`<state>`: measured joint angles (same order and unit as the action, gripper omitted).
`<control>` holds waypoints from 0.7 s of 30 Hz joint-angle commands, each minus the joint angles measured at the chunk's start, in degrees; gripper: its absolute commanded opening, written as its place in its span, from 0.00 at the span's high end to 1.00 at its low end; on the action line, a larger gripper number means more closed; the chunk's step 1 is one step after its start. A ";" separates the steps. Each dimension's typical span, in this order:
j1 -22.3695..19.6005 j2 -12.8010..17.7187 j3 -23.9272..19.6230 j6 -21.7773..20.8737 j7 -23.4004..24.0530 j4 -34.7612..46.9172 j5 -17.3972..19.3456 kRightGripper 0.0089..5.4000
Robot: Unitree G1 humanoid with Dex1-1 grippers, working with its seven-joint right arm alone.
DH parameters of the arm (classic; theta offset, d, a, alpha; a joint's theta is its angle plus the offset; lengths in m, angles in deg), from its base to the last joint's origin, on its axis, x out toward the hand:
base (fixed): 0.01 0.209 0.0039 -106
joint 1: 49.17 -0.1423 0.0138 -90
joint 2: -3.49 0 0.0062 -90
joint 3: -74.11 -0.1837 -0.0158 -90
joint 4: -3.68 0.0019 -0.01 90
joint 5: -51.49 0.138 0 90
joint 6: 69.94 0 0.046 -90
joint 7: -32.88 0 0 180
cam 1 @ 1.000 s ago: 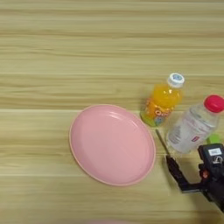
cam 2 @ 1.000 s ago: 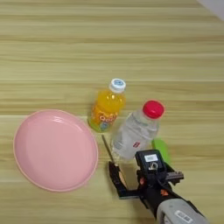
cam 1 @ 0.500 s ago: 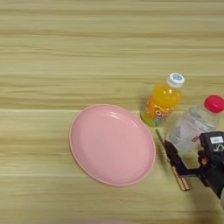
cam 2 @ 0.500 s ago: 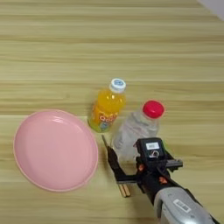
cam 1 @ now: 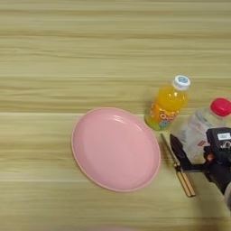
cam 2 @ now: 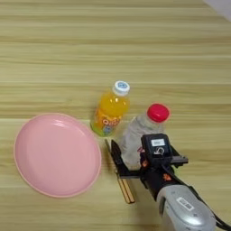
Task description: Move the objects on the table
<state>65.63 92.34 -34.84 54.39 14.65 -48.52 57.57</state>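
A clear plastic bottle (cam 2: pixel 136 133) with a red cap (cam 2: pixel 158 112) stands right of centre on the light-wood table (cam 2: pixel 113 54). A small screwdriver (cam 2: pixel 125 188) lies just left of it, its thin shaft pointing away from me and its yellow-brown handle nearer me. My right gripper (cam 2: pixel 149 152) is open, right up against the near side of the bottle. Its left black finger (cam 2: pixel 117 156) is over the screwdriver's shaft, and its other finger (cam 2: pixel 179 159) reaches out past the bottle's right side. The gripper body hides the bottle's lower part.
An orange juice bottle (cam 2: pixel 109 110) with a white cap stands close behind and left of the clear bottle. A large pink plate (cam 2: pixel 56 155) lies to the left, its rim near the screwdriver. The silver forearm (cam 2: pixel 187 212) comes in from the bottom right.
The gripper has moved up a short way, closer against the clear bottle, its left finger passing over the screwdriver. The bottles, plate and screwdriver have stayed in place.
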 commanded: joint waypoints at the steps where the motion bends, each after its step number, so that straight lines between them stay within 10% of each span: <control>1: -2.40 0.76 -1.09 -3.33 1.13 0.87 0.39 0.01; 21: -4.76 -0.71 -0.74 -6.57 2.37 -3.24 0.81 0.01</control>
<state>63.04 90.58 -34.55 50.69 16.21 -52.82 57.86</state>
